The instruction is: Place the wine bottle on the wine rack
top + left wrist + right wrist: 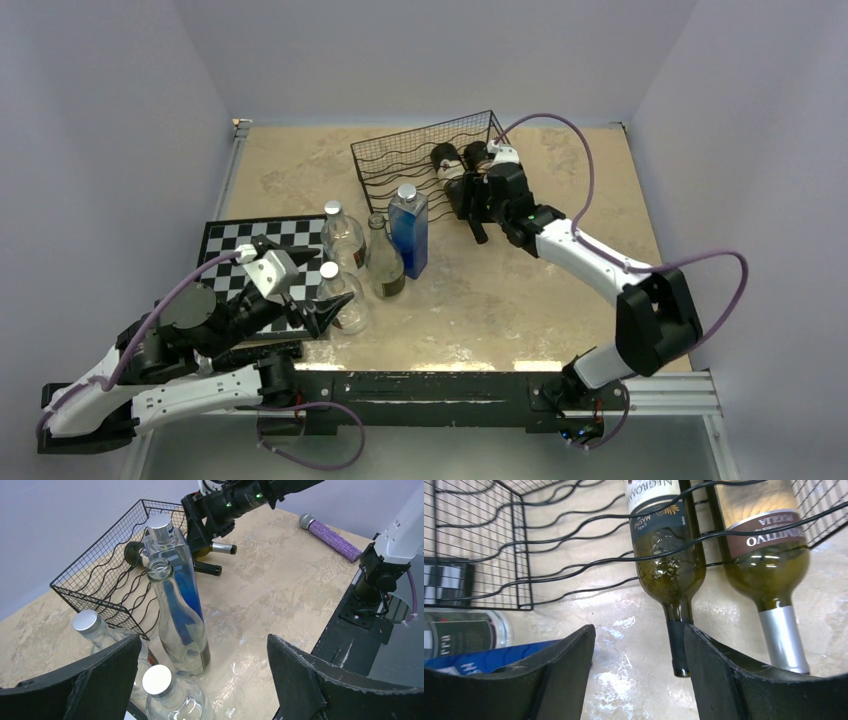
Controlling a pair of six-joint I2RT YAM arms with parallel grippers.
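Note:
The black wire wine rack (420, 160) stands at the back of the table, also seen in the left wrist view (100, 580) and close up in the right wrist view (524, 545). A dark green wine bottle (669, 565) with a black cap lies in its lower tier, neck sticking out toward me. Beside it lies a second wine bottle (769, 565) with a silver cap. My right gripper (639, 630) is open at the rack's front (465, 195), and the black-capped neck rests just inside its right finger (724, 680), unclamped. My left gripper (204, 639) is open over the bottles at the left (315, 270), holding nothing.
A blue square bottle (408, 230), an uncapped clear bottle (383, 260) and two capped clear bottles (342, 235) (345, 300) stand together in front of the rack. A chessboard (230, 245) lies at the left. A purple glittery microphone (330, 535) lies near the right arm's base.

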